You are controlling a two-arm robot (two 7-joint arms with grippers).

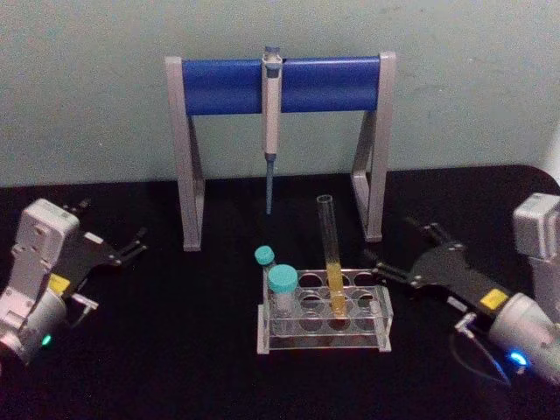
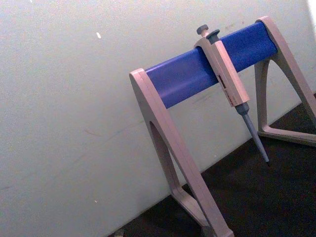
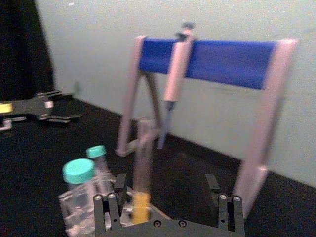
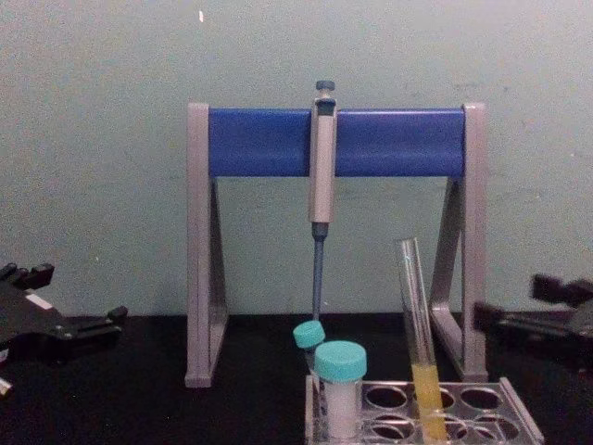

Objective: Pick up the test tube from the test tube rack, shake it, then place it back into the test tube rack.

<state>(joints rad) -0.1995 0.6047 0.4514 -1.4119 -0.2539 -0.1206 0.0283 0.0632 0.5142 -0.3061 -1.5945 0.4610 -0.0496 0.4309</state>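
One test tube [image 1: 333,262] stands in the test tube rack [image 1: 325,334], unlabelled.

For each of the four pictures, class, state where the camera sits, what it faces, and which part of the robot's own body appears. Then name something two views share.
Head view: high, looking down at the test tube rack; left gripper and right gripper, both open.
Left wrist view: on the left arm, facing the stand and pipette.
Right wrist view: behind the right gripper's fingers, facing the test tube.
Chest view: low, looking across the table; both grippers at the edges.
Shared: head and chest views show the teal-capped vials.
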